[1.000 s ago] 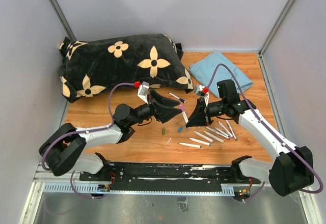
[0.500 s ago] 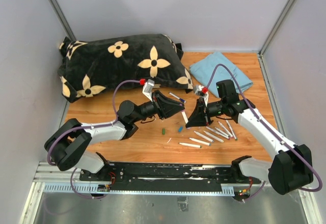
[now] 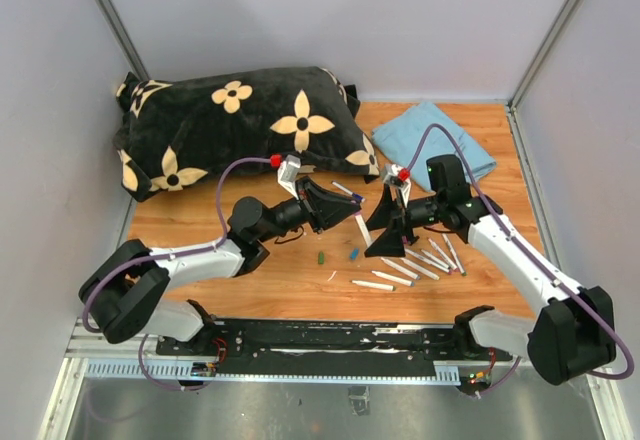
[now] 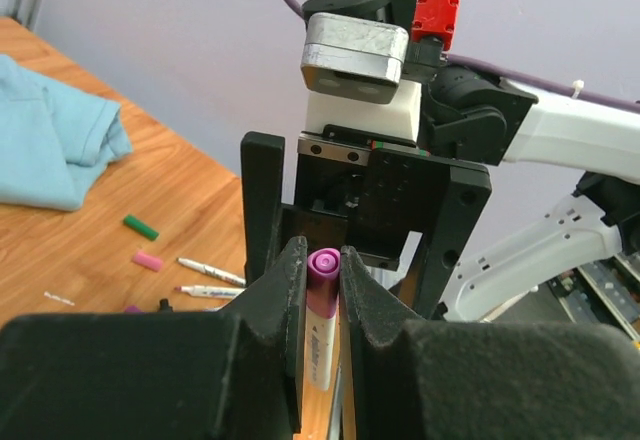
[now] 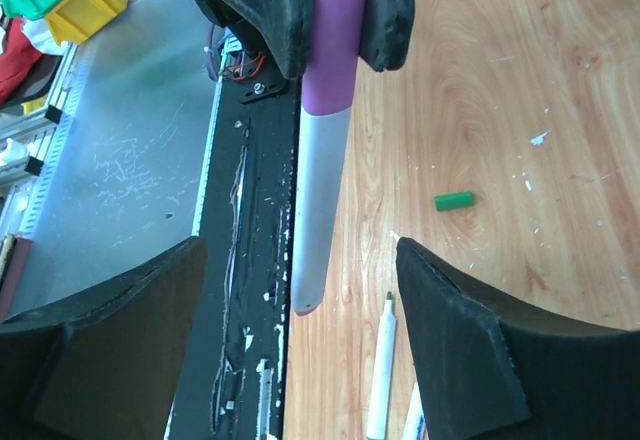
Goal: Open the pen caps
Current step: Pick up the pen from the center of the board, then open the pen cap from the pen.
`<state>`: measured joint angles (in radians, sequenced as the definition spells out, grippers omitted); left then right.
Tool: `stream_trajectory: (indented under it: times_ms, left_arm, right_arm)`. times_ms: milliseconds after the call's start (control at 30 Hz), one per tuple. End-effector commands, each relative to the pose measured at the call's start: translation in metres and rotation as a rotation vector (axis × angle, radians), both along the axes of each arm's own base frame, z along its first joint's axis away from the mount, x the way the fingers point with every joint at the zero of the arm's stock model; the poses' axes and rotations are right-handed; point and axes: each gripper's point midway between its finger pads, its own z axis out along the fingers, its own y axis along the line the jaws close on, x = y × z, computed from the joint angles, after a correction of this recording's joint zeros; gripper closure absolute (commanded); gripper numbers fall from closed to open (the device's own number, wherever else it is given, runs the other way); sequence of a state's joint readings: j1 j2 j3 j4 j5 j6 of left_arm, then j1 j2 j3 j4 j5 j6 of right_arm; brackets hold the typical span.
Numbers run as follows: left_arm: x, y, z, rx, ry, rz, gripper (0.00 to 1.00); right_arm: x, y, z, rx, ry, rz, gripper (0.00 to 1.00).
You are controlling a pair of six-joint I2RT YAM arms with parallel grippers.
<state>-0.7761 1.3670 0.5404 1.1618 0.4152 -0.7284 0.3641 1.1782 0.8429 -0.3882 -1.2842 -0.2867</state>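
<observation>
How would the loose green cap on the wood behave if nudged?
The green cap lies on its side, a short smooth cylinder, so it would probably roll or skid. Tiny and plastic-looking, it is likely light and rigid, awkward to pinch off the flat table.

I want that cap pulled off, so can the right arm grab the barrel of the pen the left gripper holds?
Probably yes: the right gripper is open and straddles the white barrel, nothing blocking, and the left gripper pinches only the purple cap.
</observation>
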Motion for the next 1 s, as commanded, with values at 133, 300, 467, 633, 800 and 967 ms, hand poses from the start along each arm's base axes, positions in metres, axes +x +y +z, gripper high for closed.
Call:
stream_trajectory:
  times_ms: [133, 300, 467, 633, 800, 967]
  left_arm:
    - [-0.008, 0.000, 0.014, -0.046, -0.032, 0.050, 1.00]
    - [-0.010, -0.003, 0.012, -0.058, -0.030, 0.054, 1.00]
    - [-0.008, -0.003, 0.008, -0.059, -0.023, 0.059, 1.00]
    - [-0.008, -0.005, 0.006, -0.063, -0.021, 0.051, 1.00]
    - [-0.007, 0.001, 0.015, -0.104, -0.044, 0.079, 1.00]
    - [0.007, 0.021, 0.036, -0.142, -0.098, 0.188, 1.00]
  right_arm:
    - [0.005, 0.008, 0.015, 0.073, -0.032, -0.052, 0.21]
    - [0.009, 0.009, 0.020, 0.081, -0.052, -0.095, 0.26]
    - [0.009, 0.009, 0.022, 0.085, -0.043, -0.100, 0.38]
    - [0.007, 0.009, 0.023, 0.088, -0.031, -0.093, 0.61]
    - [0.005, 0.011, 0.023, 0.089, -0.021, -0.073, 0.90]
    - [-0.009, 0.012, 0.023, 0.085, -0.016, -0.005, 0.99]
